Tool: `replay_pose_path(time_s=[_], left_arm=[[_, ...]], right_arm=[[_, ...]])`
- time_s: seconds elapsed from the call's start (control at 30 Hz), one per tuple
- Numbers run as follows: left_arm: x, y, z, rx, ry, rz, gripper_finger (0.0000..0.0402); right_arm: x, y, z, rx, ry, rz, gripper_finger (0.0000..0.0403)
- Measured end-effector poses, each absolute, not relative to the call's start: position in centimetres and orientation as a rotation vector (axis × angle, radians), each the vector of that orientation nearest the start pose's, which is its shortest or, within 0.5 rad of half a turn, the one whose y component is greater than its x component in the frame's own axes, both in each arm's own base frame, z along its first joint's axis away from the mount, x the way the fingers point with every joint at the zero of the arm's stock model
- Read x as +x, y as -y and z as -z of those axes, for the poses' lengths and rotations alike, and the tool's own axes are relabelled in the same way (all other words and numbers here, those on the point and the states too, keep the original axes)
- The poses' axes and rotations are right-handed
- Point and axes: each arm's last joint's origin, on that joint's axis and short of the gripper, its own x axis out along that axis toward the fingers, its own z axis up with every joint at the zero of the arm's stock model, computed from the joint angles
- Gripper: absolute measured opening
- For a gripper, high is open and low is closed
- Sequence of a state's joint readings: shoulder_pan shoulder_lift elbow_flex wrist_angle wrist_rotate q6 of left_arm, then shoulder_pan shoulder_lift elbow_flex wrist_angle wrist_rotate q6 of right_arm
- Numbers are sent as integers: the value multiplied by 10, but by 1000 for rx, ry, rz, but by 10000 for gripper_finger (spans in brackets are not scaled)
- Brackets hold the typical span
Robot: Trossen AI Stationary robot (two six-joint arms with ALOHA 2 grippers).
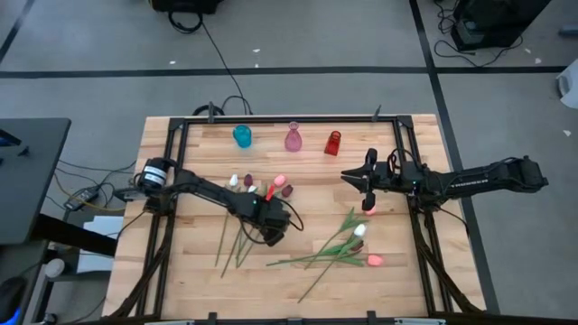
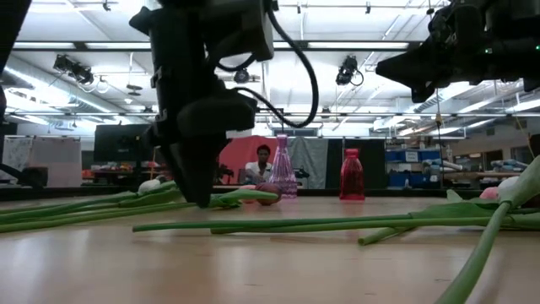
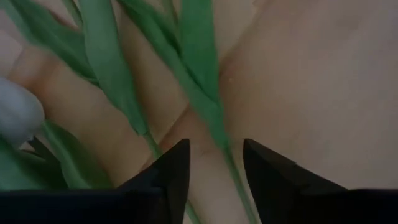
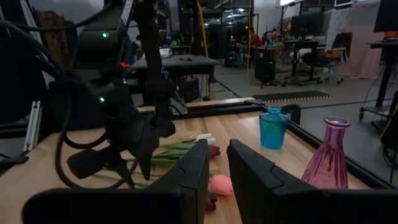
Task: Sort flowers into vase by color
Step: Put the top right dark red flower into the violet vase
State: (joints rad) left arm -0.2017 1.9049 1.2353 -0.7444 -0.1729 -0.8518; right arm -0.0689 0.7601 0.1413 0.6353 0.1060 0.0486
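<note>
Artificial tulips lie flat on the wooden table in two loose groups. The left group (image 1: 242,226) has white, maroon and pink heads. The right group (image 1: 339,248) has pink and white heads. My left gripper (image 1: 271,226) (image 3: 214,155) is down at the table among the left group's stems. It is open, with one green stem (image 3: 211,118) running between its fingers. A white head (image 3: 15,112) lies off to one side. My right gripper (image 1: 358,179) (image 4: 217,155) hovers above the table's right side, open only by a narrow gap and empty. My left gripper comes from above, pointing down, with one finger (image 3: 171,171) on each side of a tulip stem (image 3: 229,163) that lies on the table. The fingers stand across the stem. I cannot tell whether either finger touches it.
Three small vases stand in a row near the far edge: teal (image 1: 242,135), pink (image 1: 293,137) and red (image 1: 333,142). A dark metal frame (image 1: 176,144) borders the table. Bare wood lies between the two flower groups and toward the near edge. A person shows in the room beyond (image 2: 263,160).
</note>
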Motion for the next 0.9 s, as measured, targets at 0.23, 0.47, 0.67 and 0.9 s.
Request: replay_pose_path(time_s=[0.23, 0.47, 0.67, 0.9], left_arm=[[345, 60, -147, -439, -1288, -497, 51], [347, 58, -173, -320, -1181, -446, 12], [354, 40, -209, -219, -968, -382, 8], [353, -10, -220, -160, -683, -328, 7]], right_arm=[[159, 14, -193, 49, 19, 171, 75], [159, 14, -193, 53, 13, 170, 75], [159, 14, -193, 51, 11, 169, 75], [159, 13, -192, 50, 3, 168, 75]])
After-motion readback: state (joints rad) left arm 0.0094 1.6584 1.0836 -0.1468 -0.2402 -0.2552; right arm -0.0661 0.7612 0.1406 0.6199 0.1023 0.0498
